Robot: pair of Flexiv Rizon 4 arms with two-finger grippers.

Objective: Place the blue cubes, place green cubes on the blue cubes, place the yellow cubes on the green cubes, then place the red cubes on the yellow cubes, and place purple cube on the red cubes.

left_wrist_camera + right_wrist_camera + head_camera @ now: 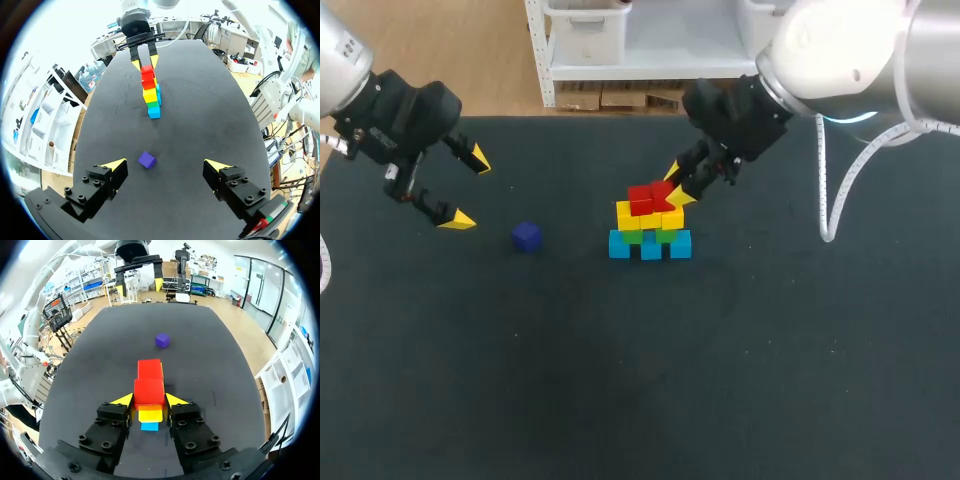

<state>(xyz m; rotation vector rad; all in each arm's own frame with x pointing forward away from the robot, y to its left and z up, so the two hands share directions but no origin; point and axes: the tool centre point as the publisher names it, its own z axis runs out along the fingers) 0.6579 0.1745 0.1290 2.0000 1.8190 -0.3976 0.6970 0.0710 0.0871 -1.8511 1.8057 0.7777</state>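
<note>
Red cube (149, 391) tops the stack (650, 225), pinched at its two sides by the right gripper (149, 401).
Small, rigid and probably light, it suits a gentle hold on flat opposite faces; a nudge could topple the stack. The purple cube (526, 236) lies apart from the stack, and the left gripper (166, 163) is spread wide farther out.

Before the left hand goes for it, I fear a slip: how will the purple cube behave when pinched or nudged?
The purple cube looks rigid and flat-faced, so it should probably pinch squarely and not roll. It seems small, likely light. Alone on the dark table, a nudge would probably just slide it.
</note>
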